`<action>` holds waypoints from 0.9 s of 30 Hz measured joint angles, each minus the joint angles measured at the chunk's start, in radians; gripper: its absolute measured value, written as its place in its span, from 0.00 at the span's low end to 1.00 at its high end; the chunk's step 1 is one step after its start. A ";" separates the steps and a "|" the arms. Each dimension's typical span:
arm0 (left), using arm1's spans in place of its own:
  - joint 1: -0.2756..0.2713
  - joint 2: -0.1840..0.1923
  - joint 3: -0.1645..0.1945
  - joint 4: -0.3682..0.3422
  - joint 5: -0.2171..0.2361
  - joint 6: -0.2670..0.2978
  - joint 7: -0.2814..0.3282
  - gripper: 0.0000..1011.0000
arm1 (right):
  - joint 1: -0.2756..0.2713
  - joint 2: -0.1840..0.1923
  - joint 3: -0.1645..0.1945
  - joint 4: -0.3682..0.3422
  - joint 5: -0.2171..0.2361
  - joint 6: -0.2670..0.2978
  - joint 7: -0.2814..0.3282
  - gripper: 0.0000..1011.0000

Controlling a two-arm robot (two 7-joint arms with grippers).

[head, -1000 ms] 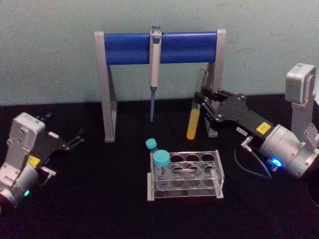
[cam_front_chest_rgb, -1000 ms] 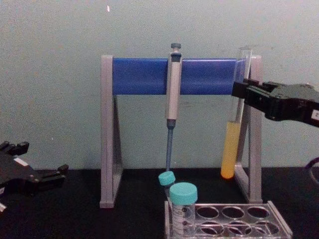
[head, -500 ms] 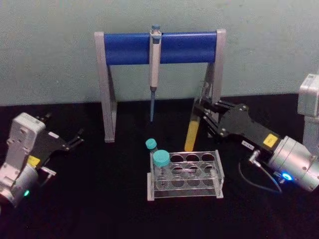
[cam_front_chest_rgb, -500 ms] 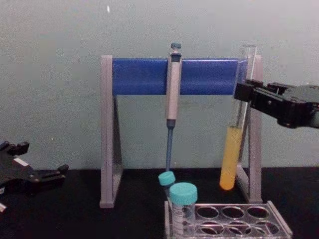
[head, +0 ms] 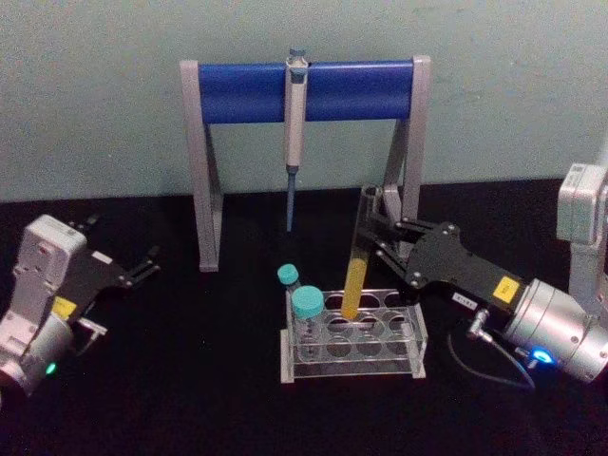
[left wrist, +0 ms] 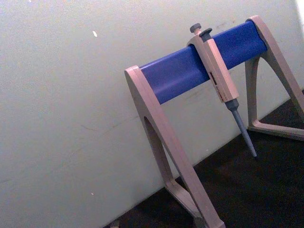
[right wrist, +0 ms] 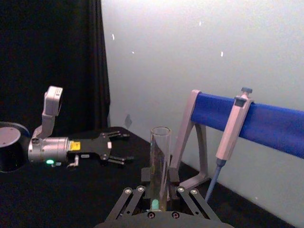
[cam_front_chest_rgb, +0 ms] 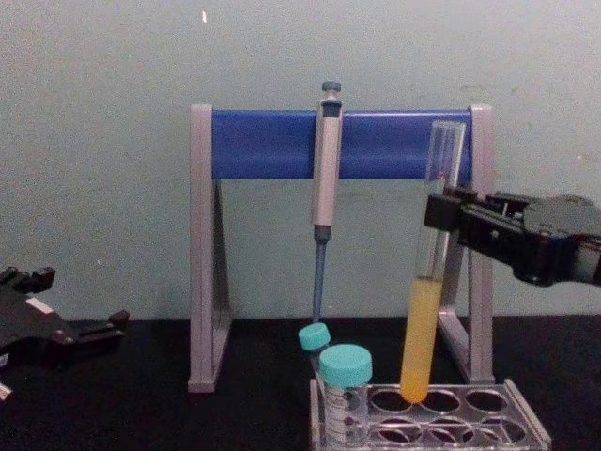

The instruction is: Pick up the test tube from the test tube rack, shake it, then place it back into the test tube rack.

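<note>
Teal-capped tubes point(head: 307, 304) near test tube point(head: 354, 283), pipette point(head: 295, 114) behind

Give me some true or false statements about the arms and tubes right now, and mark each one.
1. The right gripper holds the test tube. True.
2. The test tube is capped. False: its top is open.
3. Its lower end is at the test tube rack. True.
4. The pipette stands in the rack. False: it hangs on the blue stand.
5. The left gripper is shut on the rack. False: it is open, off to the left.
</note>
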 joint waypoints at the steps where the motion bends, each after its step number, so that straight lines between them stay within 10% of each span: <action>1: 0.000 0.000 0.000 0.000 0.000 0.000 0.000 0.99 | 0.002 0.000 -0.004 0.005 0.001 0.000 0.001 0.22; 27: 0.000 0.000 0.000 0.000 0.000 0.000 0.000 0.99 | 0.035 -0.022 -0.049 0.079 -0.028 -0.016 -0.001 0.22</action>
